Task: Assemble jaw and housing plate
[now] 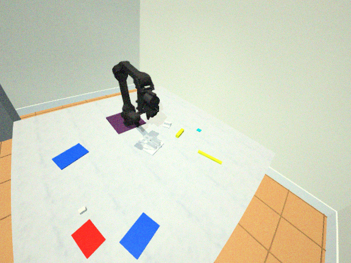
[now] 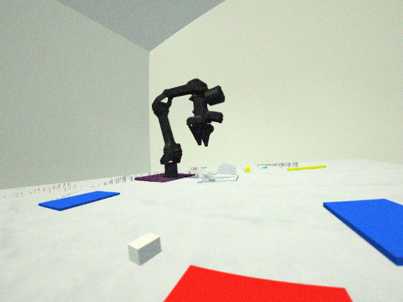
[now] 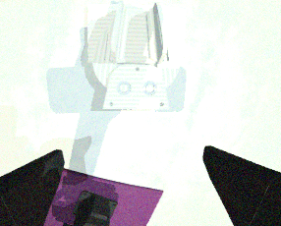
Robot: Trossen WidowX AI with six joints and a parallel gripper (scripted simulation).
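Note:
My gripper (image 1: 152, 116) (image 2: 203, 145) (image 3: 135, 156) is open and empty. It hangs well above the table, apart from the white mechanism. The white mechanism's base (image 1: 152, 152) (image 2: 224, 180) stands on the table in front of the arm. In the wrist view one ribbed jaw (image 3: 103, 41) and the other jaw (image 3: 137, 36) reach away side by side. The housing plate (image 3: 138, 98) lies across their near ends and looks flat, with two round stub ends showing in its holes. The pins and the meshing of the teeth are hidden under the plate. Glare makes small gaps hard to tell.
A small white block (image 1: 167, 124) and a yellow block (image 1: 180, 133) (image 2: 248, 169) lie beyond the mechanism. A yellow bar (image 1: 209, 157) (image 2: 307, 168) lies to the right. Blue panels (image 1: 70, 156) (image 1: 139, 235), a red panel (image 1: 88, 238) and a cream block (image 2: 144, 248) lie farther out.

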